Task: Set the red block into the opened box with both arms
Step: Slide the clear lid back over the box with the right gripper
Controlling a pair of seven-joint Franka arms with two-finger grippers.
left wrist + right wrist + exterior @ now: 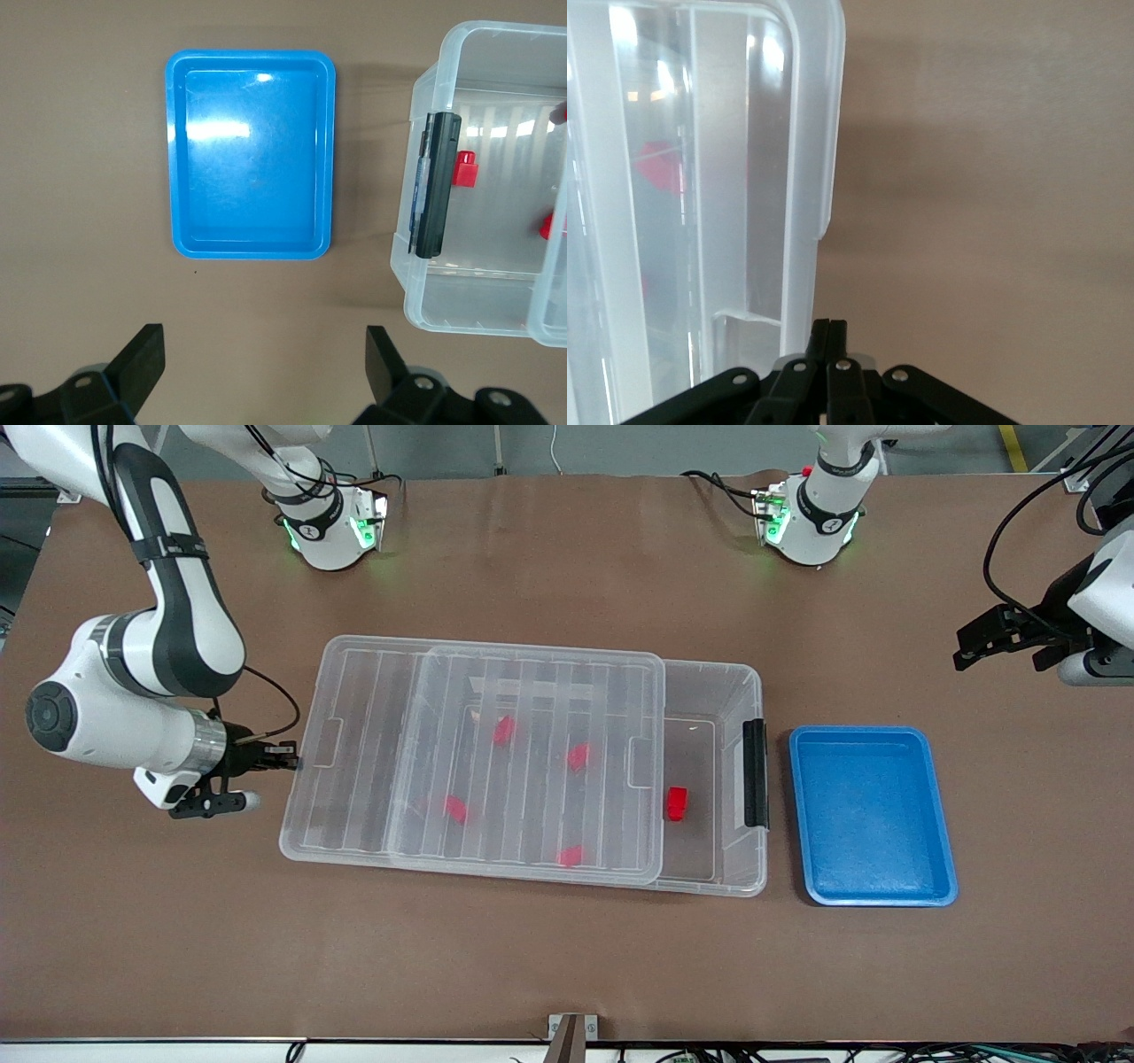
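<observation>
The clear box (756, 691) lies mid-table, its ribbed lid (372, 691) slid toward the right arm's end, so the end with the black latch (754, 772) is uncovered. One red block (677, 802) lies in that uncovered part, also in the left wrist view (464, 168). Several more red blocks, such as one (504, 730), show through the lid. My right gripper (288, 762) is shut, its tips (829, 324) against the lid's edge (806, 133). My left gripper (974, 642) hangs open and empty (264, 335) over bare table at the left arm's end.
An empty blue tray (873, 815) sits beside the box's latch end, toward the left arm's end, and also shows in the left wrist view (252, 150). Bare brown table lies all around the box and tray.
</observation>
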